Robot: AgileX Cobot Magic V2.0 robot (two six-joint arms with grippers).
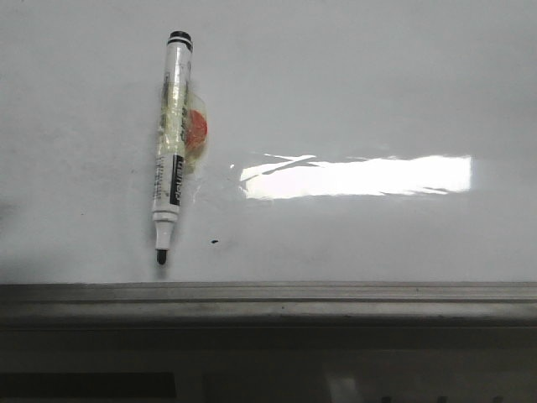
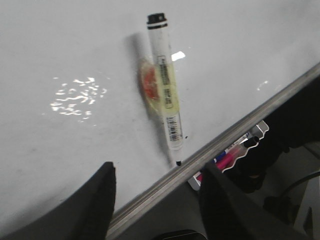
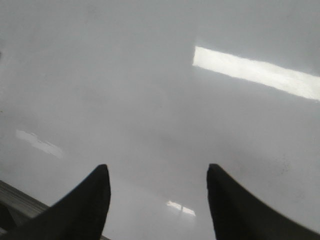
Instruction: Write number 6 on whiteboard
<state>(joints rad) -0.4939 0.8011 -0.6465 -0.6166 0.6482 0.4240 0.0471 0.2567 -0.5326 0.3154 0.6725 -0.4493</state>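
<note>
White and glossy, the whiteboard [image 1: 352, 92] carries no number 6; the uncapped marker [image 1: 172, 143] lies near its lower edge; left gripper [image 2: 157, 200] and right gripper [image 3: 157, 200] spread, empty; risk: marker rolling during pickup.

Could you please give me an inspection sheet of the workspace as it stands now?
Surface: whiteboard glossy, with a bright glare; grey edge strip along its near side.
Job's things: marker lies uncapped on the board, tip towards the edge strip, an orange sticker under tape on its barrel. No 6 is drawn.
Clutter: a small black speck beside the marker tip.
Grippers: left gripper open and empty, near the board's edge by the marker; right gripper open and empty, over bare board.
Cables: a dark cable beyond the edge.
Surroundings: a tray below the edge holds what look like pens, one pink.
</note>
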